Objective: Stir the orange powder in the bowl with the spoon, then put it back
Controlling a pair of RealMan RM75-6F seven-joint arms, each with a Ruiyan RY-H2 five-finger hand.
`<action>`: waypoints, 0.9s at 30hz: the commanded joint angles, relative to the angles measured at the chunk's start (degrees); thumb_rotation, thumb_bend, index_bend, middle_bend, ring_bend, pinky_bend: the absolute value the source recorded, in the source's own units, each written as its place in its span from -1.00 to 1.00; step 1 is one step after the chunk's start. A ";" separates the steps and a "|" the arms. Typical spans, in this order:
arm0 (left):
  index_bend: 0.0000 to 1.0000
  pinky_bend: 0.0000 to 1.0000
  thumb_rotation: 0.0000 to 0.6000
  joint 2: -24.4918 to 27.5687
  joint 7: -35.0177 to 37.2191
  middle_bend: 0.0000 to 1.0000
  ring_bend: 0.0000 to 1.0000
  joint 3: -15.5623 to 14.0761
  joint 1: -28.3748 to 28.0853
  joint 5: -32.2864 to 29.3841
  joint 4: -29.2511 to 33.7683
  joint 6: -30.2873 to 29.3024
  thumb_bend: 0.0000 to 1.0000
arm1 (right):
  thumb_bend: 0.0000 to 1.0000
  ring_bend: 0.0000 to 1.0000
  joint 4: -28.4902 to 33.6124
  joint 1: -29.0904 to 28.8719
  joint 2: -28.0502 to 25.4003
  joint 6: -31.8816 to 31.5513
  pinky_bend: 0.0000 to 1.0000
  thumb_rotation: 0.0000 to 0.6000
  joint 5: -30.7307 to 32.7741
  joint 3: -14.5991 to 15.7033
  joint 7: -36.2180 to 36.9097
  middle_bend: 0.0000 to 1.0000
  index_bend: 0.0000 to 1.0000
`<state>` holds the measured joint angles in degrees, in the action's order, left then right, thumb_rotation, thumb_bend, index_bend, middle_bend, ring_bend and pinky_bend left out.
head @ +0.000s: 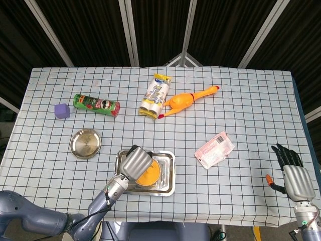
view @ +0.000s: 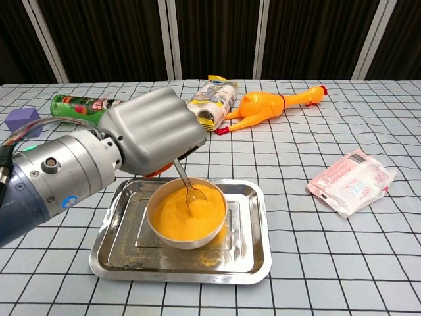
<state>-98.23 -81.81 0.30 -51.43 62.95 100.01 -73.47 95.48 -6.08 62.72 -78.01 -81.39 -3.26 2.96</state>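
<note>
A white bowl (view: pixel 187 214) full of orange powder (view: pixel 177 212) stands in a steel tray (view: pixel 248 232). My left hand (view: pixel 152 140) hovers over the bowl's near-left side and grips a spoon (view: pixel 187 187) whose tip is dipped in the powder. From the head view the left hand (head: pixel 136 162) covers the left part of the bowl (head: pixel 149 174) and the spoon is hidden. My right hand (head: pixel 292 174) hangs off the table's right front corner, fingers spread, holding nothing.
A round steel dish (head: pixel 85 143) lies left of the tray (head: pixel 167 175). A pink packet (head: pixel 214 149) lies to the right. At the back lie a green chip can (head: pixel 97 104), a purple cube (head: pixel 61 110), a wrapped pack (head: pixel 156 95) and a rubber chicken (head: pixel 188 99).
</note>
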 commanded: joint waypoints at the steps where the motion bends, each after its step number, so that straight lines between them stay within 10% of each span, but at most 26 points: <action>1: 0.50 0.76 1.00 1.10 -0.13 1.00 0.85 -0.04 0.28 0.44 0.83 -0.24 0.69 | -0.19 -1.00 -0.01 0.00 0.02 -0.04 -1.00 1.00 -0.06 0.00 -0.04 -1.00 -1.00; 27: 0.50 0.76 1.00 3.82 1.20 1.00 0.85 -0.99 -0.14 3.35 4.32 3.95 0.69 | -0.19 -1.00 0.25 -0.04 -0.08 0.23 -1.00 1.00 0.29 -0.05 0.06 -1.00 -1.00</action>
<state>-94.35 -80.54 -0.67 -51.57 66.37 104.36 -69.58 95.72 -6.12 62.64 -77.79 -81.10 -3.31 3.02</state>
